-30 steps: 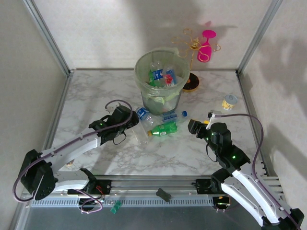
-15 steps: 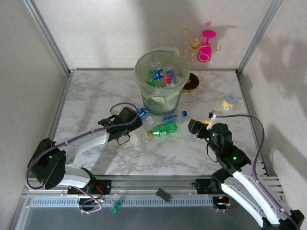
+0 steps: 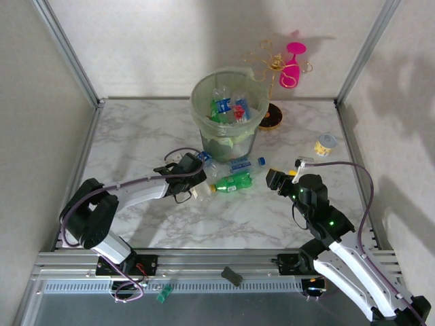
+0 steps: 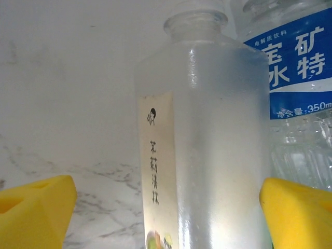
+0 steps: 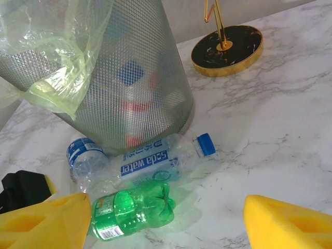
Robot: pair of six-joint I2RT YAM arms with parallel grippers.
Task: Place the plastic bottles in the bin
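Nearest, on the right side of the marble counter (image 3: 136,136), the right pincer (image 3: 275,180) is seen with its yellow pads (image 5: 41,223) spread wide and nothing between them; it is open and aimed at the loose bottles. To the left, the left pincer (image 3: 198,190) is stretched low over the counter. It too is open: a frosted bottle (image 4: 207,129) with a pale printed strip is framed between its pads, the left-hand pad (image 4: 31,207) well clear of the bottle, the other just at its edge. Whether that edge is touched cannot be told.

Just beside the frosted bottle a clear blue-labelled bottle (image 4: 295,78) is lying. A green bottle (image 5: 132,210) is laid on its side a little nearer the right pincer. Behind it, a clear soda water bottle (image 5: 155,163) with a blue cap is laid flat near the foot of the bin (image 5: 129,52).

The bin is stood at mid-counter, its green liner folded over the rim. Several bottles (image 3: 228,107) are already held inside. Past it, a gold stand (image 5: 226,49) on a black round base is placed, with a pink wine glass (image 3: 292,64) hung from it. A short can (image 3: 325,144) is set well apart at the right.
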